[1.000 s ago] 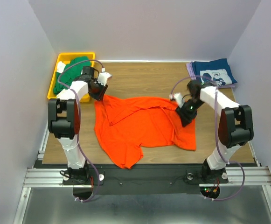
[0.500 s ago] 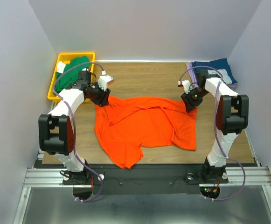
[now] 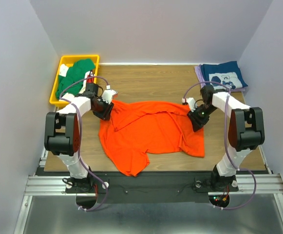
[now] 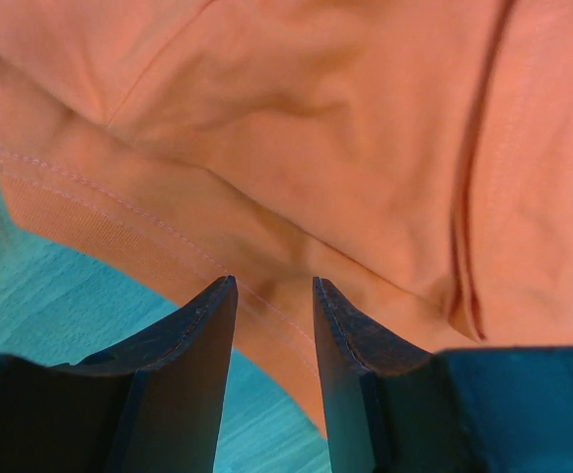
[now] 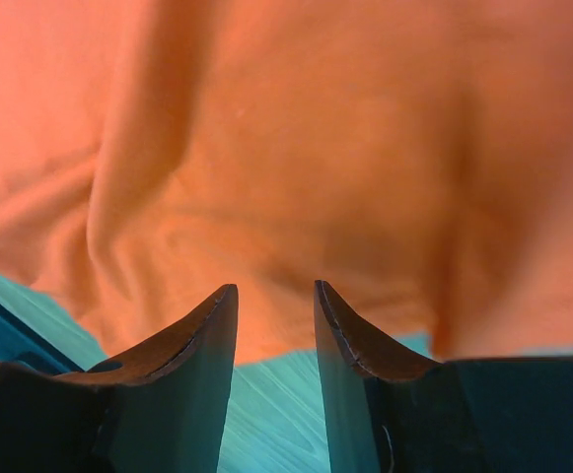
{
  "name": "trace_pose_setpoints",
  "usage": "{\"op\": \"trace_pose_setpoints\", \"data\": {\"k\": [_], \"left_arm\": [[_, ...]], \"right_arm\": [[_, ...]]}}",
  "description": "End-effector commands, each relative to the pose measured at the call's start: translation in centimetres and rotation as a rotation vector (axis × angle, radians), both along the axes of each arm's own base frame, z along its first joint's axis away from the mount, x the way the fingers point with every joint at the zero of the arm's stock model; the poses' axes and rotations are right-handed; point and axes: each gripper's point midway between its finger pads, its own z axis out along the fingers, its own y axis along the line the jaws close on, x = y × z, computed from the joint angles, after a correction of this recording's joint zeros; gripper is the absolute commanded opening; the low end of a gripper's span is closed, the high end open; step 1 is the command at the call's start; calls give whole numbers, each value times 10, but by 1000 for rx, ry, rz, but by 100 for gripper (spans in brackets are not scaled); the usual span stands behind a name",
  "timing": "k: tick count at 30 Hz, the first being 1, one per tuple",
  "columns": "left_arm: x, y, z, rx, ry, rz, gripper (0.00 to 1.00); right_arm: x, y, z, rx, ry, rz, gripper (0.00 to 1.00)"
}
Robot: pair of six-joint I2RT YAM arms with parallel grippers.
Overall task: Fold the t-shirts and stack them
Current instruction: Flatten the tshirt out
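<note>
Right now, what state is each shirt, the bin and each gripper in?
orange t-shirt, spread out, rumpled, unfolded
lavender t-shirt, flat, mostly covered
navy t-shirt, folded on it
green t-shirt, bunched up
yellow bin, holding the green t-shirt
left gripper, open over orange hem
right gripper, open over orange edge

A wooden table [image 3: 151, 80] is lying across the middle of the top view, its brown grain running left to right. A yellow plastic bin [image 3: 80, 57] is sitting at the table's far left corner. Pale walls [image 3: 151, 29] are closing in the table's left, far and right sides. An aluminium rail [image 3: 44, 185] is running along the table's near edge, and a grey metal sheet [image 3: 146, 219] is lying nearer than that. In both wrist views, bare patches of the table are showing with a teal cast.
</note>
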Motion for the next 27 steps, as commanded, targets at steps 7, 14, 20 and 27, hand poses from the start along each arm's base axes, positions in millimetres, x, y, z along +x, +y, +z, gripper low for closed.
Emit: {"op": "trace_pose_setpoints", "data": {"k": [7, 14, 20, 27], "left_arm": [[17, 28, -22, 130, 27, 79, 45], [47, 64, -24, 213, 2, 119, 43], [70, 54, 5, 167, -56, 63, 44], [48, 10, 87, -40, -200, -129, 55]], "right_arm": [[-2, -14, -52, -142, 41, 36, 41], [38, -39, -51, -293, -83, 1, 39], [66, -35, -21, -278, -177, -4, 42], [78, -19, 40, -178, -324, -5, 54]]}}
